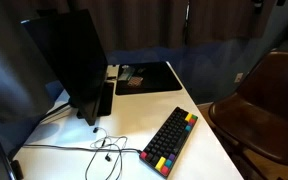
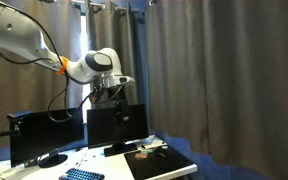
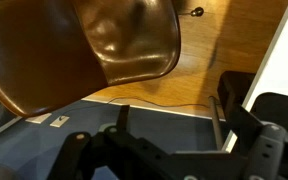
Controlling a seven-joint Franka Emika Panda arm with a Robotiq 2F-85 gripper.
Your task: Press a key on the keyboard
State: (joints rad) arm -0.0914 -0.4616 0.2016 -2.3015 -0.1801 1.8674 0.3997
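Observation:
The keyboard [image 1: 171, 140] is black with a rainbow edge of red, yellow, green and blue keys. It lies slantwise on the white table [image 1: 199, 150] near the front edge. In an exterior view only a corner of the keyboard [image 2: 82, 174] shows at the bottom. My gripper [image 2: 111, 93] hangs high in the air out past the table's edge, far from the keyboard. In the wrist view the two fingers of the gripper [image 3: 169, 118] stand wide apart with nothing between them. That view does not show the keyboard.
A black monitor [image 1: 69, 60] stands at the back of the table, with cables [image 1: 99, 150] in front of it. A flat black desk mat [image 1: 149, 77] lies behind the keyboard. A brown chair [image 1: 264, 100] stands beside the table and also shows in the wrist view [image 3: 104, 40].

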